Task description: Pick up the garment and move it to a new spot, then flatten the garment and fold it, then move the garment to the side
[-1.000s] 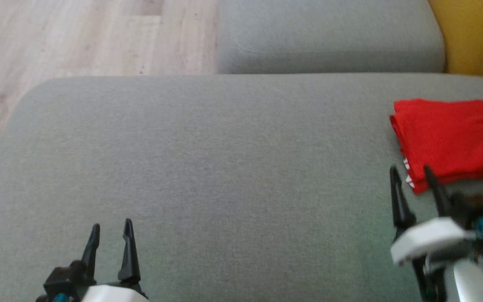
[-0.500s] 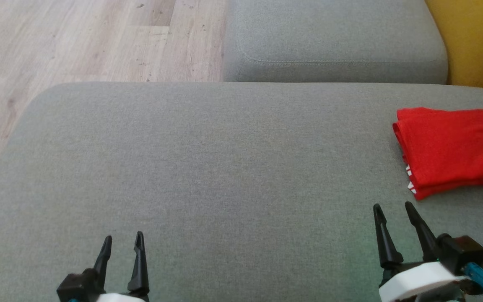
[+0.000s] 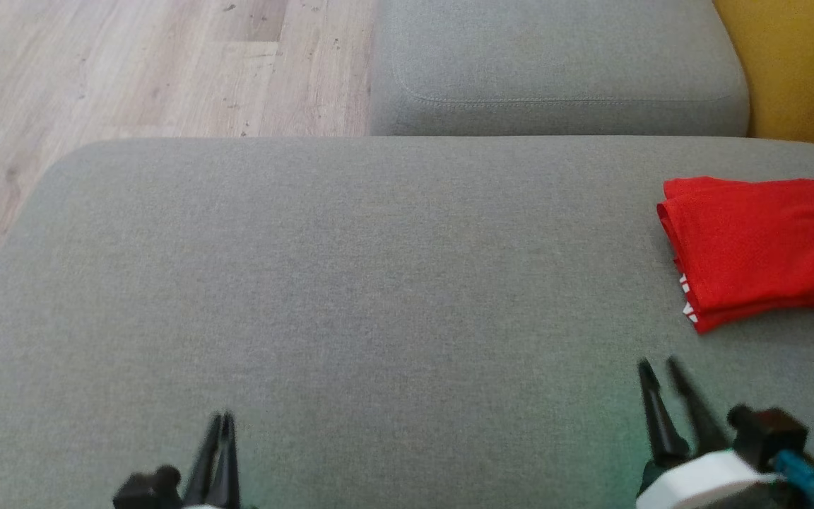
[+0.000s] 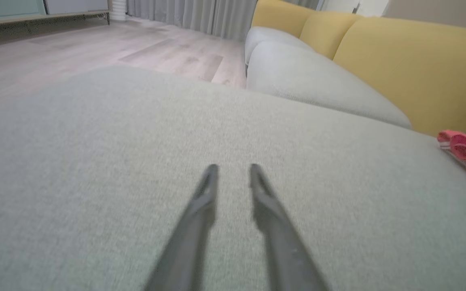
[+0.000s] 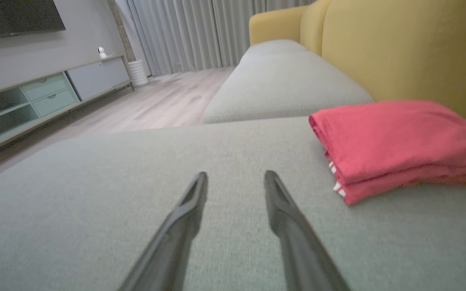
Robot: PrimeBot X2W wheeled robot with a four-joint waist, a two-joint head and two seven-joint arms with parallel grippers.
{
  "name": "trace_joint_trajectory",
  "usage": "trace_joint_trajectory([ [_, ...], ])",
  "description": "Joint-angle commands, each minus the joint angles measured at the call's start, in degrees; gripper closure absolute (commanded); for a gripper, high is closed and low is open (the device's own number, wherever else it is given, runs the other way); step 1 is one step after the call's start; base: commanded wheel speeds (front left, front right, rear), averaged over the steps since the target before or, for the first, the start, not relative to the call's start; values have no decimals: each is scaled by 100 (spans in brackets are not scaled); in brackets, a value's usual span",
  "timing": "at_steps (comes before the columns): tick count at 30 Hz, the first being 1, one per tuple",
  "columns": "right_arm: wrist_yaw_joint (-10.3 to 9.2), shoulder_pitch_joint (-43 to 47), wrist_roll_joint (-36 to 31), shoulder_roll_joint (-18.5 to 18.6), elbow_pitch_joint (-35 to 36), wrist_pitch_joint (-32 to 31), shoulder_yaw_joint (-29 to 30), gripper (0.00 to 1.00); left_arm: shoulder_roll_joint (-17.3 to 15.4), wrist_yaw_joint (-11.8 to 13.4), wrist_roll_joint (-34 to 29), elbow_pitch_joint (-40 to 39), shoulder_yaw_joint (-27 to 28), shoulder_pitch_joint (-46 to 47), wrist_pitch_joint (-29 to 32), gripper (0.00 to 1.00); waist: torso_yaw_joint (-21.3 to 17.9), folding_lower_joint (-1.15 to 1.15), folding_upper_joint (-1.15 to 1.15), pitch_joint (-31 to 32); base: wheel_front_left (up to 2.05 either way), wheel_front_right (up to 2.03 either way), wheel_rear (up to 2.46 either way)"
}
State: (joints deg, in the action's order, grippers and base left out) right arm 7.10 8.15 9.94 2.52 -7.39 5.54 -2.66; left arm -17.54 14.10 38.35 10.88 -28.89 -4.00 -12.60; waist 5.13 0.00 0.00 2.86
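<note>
Folded red garment (image 3: pixel 760 251) sits ahead-right of R gripper (image 3: pixel 659 363), not touching. R gripper spread, L gripper (image 3: pixel 222 417) narrowly spread, both empty.

We're in somebody's living room, no question about it. A big grey sofa cushion (image 3: pixel 379 283) spreads out right here, with a second grey seat (image 3: pixel 555 63) just past its far edge and mustard-yellow backrests (image 5: pixel 399 52) running along the right. Pale wood-plank floor (image 3: pixel 131 71) opens up off the cushion's far left corner. Over by the wall, a dark television (image 5: pixel 14 16) hangs above a low media unit (image 5: pixel 47 93) with pale green drawers, and long grey curtains (image 5: pixel 200 32) drop to the floor beyond. A folded red garment (image 5: pixel 395 141) lies at the cushion's right edge.
</note>
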Motion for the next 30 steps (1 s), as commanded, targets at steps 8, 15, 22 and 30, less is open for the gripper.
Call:
trace_joint_trajectory([
  [8,1,24,397,21,-266,-30,-20,100,111,-92,252,200,81,-42,78,100,-26,0,0,-15,0,0,0],
  [15,3,-67,887,49,-295,-73,1,100,183,-215,562,215,273,22,178,100,-54,0,0,-32,0,0,0],
  [22,5,-152,1371,71,-318,-118,27,100,255,-338,871,232,468,88,278,100,-83,0,0,-49,0,0,0],
  [30,8,-247,1918,93,-343,-173,61,100,339,-477,1221,248,690,161,394,100,-115,0,0,-68,0,0,0],
])
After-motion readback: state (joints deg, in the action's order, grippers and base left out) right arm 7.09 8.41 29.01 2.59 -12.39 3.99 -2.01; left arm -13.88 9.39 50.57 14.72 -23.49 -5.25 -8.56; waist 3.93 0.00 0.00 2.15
